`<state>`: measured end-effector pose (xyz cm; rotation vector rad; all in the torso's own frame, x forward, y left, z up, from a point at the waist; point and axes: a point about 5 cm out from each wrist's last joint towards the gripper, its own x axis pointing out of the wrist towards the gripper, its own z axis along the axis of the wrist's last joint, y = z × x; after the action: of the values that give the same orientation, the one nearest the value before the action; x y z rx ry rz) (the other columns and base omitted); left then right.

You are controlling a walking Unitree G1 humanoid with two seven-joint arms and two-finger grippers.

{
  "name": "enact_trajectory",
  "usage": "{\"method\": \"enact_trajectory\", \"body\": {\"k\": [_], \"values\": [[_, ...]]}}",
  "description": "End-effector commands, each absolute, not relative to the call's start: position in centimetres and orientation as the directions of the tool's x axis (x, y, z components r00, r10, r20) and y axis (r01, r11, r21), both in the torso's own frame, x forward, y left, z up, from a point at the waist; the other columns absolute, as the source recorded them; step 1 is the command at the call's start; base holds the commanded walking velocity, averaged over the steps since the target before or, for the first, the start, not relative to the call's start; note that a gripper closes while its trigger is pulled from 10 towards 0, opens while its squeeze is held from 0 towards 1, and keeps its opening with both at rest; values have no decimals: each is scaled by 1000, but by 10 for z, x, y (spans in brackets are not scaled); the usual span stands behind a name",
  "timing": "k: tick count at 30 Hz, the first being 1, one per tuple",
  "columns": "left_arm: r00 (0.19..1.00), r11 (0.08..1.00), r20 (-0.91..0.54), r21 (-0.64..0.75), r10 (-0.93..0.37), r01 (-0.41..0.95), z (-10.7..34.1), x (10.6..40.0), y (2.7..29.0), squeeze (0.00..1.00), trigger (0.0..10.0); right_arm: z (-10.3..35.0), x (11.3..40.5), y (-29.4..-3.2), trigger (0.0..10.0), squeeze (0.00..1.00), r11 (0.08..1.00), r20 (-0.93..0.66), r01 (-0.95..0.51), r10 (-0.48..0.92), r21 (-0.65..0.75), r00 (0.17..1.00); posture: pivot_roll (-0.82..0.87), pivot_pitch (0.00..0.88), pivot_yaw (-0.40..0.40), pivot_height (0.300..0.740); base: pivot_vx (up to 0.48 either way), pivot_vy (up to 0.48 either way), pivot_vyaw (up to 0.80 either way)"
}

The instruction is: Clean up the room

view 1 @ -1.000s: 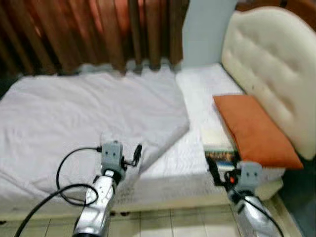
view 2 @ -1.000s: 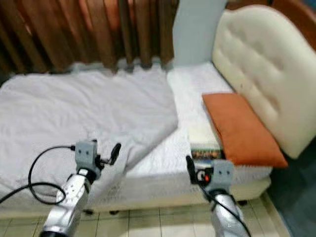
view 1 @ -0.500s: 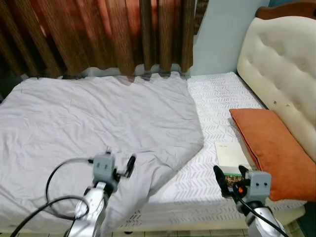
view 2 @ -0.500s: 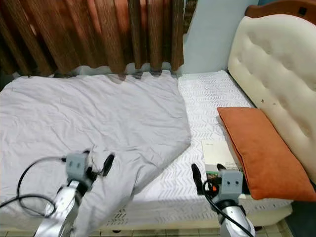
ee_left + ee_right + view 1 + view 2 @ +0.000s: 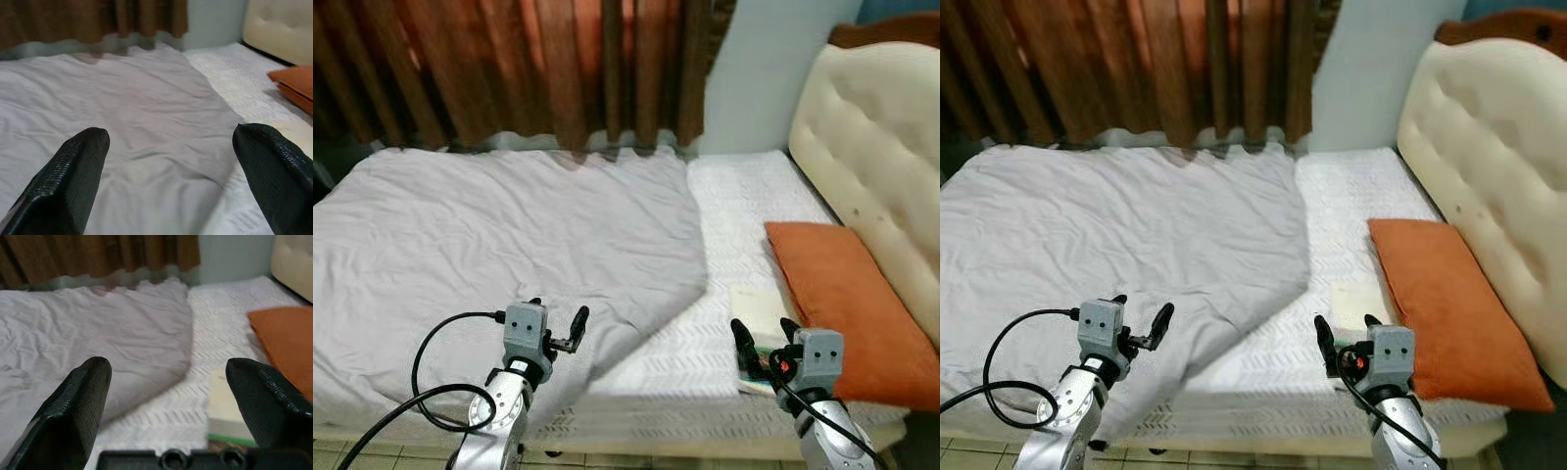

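A rumpled grey blanket (image 5: 509, 235) covers the left and middle of the bed, its corner folded back off the white patterned sheet (image 5: 744, 206). An orange pillow (image 5: 847, 294) lies at the right by the headboard. A cream book (image 5: 759, 304) rests on the sheet beside the pillow. My left gripper (image 5: 556, 313) is open above the blanket's near edge, holding nothing. My right gripper (image 5: 764, 338) is open just in front of the book and apart from it. The right wrist view has the book (image 5: 227, 406) close under the fingers (image 5: 78, 401).
A cream tufted headboard (image 5: 871, 147) stands at the right. Brown curtains (image 5: 529, 69) hang behind the bed, with a pale blue wall (image 5: 764, 69) beside them. Tiled floor (image 5: 342, 460) lies below the bed's near edge.
The whole picture has shifted: the bed now looks nearer and lower than a second ago, so the camera moved. Both grippers keep their open pose in front of me.
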<state>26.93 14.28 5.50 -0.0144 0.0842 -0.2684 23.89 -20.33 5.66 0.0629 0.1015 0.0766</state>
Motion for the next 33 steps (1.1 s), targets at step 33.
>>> {"method": "enact_trajectory", "body": {"k": [33], "values": [[955, 958, -74, -1, -287, 288, 58, 277, 138, 0, 10000, 55, 245, -200, 10000, 0, 994, -118, -98, 103, 47, 988, -142, 29, 24, 740, 170, -112, -121]]}}
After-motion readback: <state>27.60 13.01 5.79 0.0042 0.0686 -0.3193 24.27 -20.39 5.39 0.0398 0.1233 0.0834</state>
